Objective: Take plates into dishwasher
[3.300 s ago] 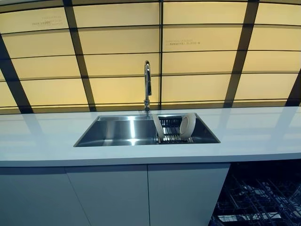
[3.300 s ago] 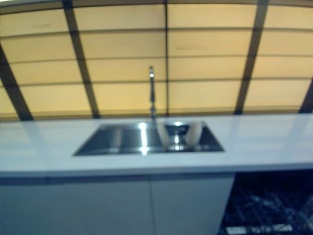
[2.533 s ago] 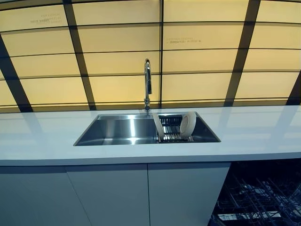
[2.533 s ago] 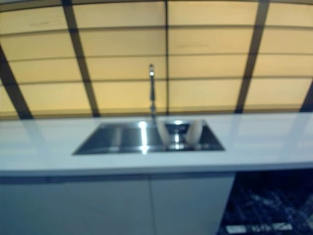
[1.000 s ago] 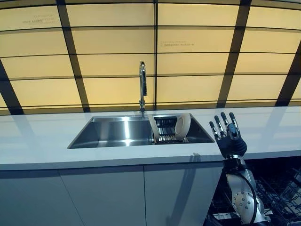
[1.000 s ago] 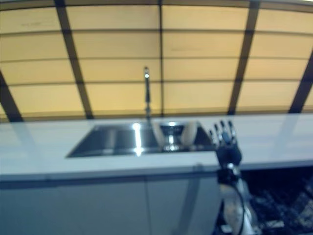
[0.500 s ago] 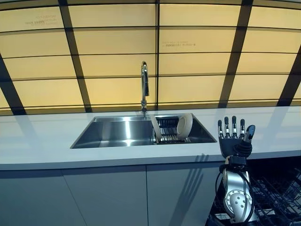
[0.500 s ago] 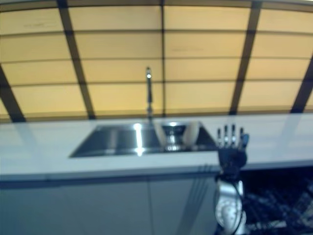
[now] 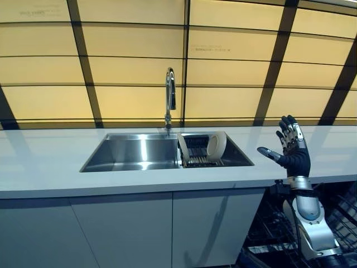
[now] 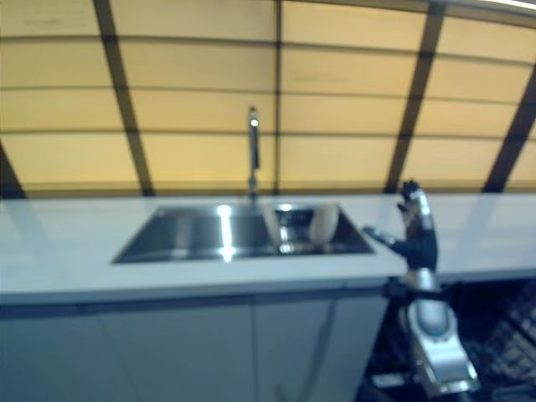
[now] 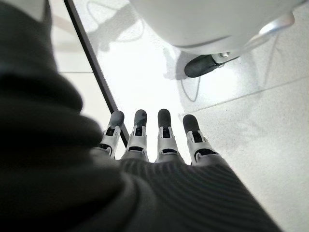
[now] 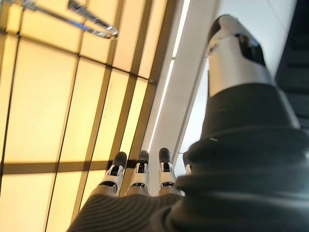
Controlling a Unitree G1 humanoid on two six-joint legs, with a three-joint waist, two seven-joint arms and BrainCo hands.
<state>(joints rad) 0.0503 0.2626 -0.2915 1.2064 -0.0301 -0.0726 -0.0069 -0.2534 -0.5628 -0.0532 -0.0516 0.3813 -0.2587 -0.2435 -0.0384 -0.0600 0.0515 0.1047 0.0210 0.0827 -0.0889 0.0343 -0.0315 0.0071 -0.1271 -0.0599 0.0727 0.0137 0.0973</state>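
A long white table (image 9: 50,162) runs across the scene, with a steel sink (image 9: 134,153) sunk into its middle and a tall chrome faucet (image 9: 169,95) rising at the sink's back edge. In the right part of the sink sits a dark wire dish rack (image 9: 196,156), and two pale plates stand on edge in it: one plate (image 9: 216,145) leans at the rack's right end, and a thinner plate (image 9: 183,151) shows edge-on at its left end. The right hand (image 9: 291,151) is raised above the table's front edge, to the right of the sink and well apart from the plates; its fingers (image 9: 290,131) are straight or loosely bent upward, the thumb (image 9: 266,153) spread toward the sink, and it holds nothing. Below the table on the right, the dark wire racks of the open dishwasher (image 9: 340,223) show beside the white cabinet doors (image 9: 128,229). The left hand (image 11: 159,145) appears only in its own wrist view, fingers straight and empty, pointing down at a pale floor (image 11: 241,116).
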